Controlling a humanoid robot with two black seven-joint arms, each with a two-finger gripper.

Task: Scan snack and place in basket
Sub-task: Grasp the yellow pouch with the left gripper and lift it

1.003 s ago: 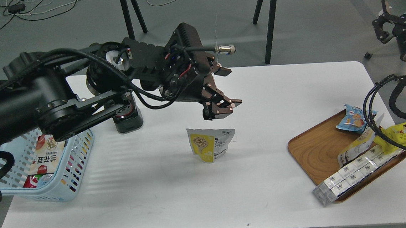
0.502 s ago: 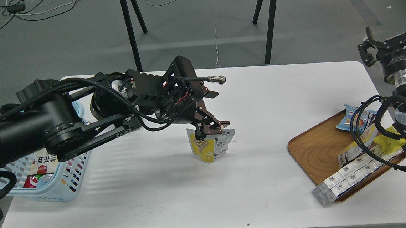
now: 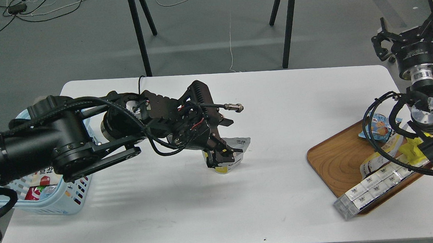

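Note:
The snack (image 3: 238, 146), a small pouch with a yellow front and a white panel, stands on the white table (image 3: 222, 205) at its middle. My left gripper (image 3: 219, 155) has come down over it from the left. Its fingers (image 3: 210, 159) press on the pouch's front and cover most of the yellow face; only the white right part and the yellow bottom edge show. The light blue basket (image 3: 63, 199) stands at the table's left edge, partly behind my left arm. My right gripper (image 3: 405, 37) is raised beyond the table's right edge, open and empty.
The basket holds a red and white packet (image 3: 40, 185). A brown wooden tray (image 3: 337, 158) at the right holds a blue biscuit packet (image 3: 378, 125), a yellow packet (image 3: 412, 147) and a long row of white packs (image 3: 373, 186). Black stand legs (image 3: 138, 31) rise behind the table.
My left gripper has dropped from above the snack down onto it, and its fingers have narrowed on the pouch. My right arm has shifted left and down.

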